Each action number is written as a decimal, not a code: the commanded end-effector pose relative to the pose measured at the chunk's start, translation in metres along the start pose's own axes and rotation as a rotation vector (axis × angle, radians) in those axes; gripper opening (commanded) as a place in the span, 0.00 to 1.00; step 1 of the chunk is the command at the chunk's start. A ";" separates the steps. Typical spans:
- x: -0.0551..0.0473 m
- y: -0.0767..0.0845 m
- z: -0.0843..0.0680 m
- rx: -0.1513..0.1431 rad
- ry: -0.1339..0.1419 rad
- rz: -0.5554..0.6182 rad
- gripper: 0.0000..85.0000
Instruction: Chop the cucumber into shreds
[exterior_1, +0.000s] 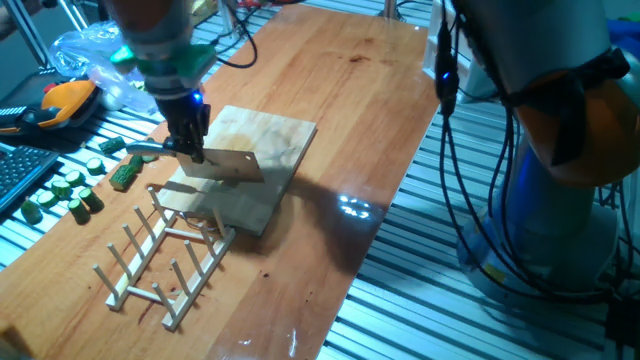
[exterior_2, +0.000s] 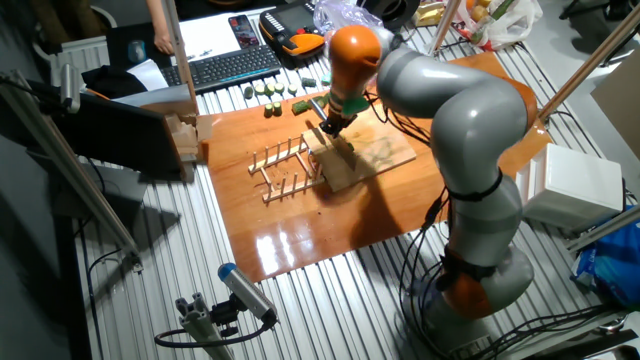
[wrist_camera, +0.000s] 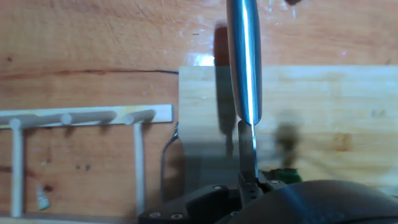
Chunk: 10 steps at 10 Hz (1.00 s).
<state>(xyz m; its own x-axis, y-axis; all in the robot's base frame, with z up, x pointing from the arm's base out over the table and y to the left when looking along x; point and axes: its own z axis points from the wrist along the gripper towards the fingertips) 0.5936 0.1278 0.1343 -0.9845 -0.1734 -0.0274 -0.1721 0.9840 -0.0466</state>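
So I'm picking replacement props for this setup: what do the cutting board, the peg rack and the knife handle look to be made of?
The cutting board looks like pale unfinished wood, with visible grain and dark stains. The peg rack seems to be light wood too: thin round dowels on flat rails, matte. The knife handle looks like polished metal, probably steel, judging by its bright mirror-like highlights. It is held in the end effector.

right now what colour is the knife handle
Shiny silver metal; the knife handle shows best in the hand view.

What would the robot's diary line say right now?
gripper: shut on knife | knife: above cutting board | cucumber: on board by blade | rack: beside board
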 end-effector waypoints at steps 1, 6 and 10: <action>0.000 0.000 0.000 0.036 -0.011 -0.018 0.00; 0.002 -0.031 0.017 0.036 -0.059 -0.064 0.00; -0.003 -0.052 0.016 0.035 -0.053 -0.099 0.00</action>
<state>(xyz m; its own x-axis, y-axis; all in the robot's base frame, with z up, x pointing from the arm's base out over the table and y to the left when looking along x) 0.6062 0.0774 0.1209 -0.9599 -0.2703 -0.0740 -0.2638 0.9607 -0.0869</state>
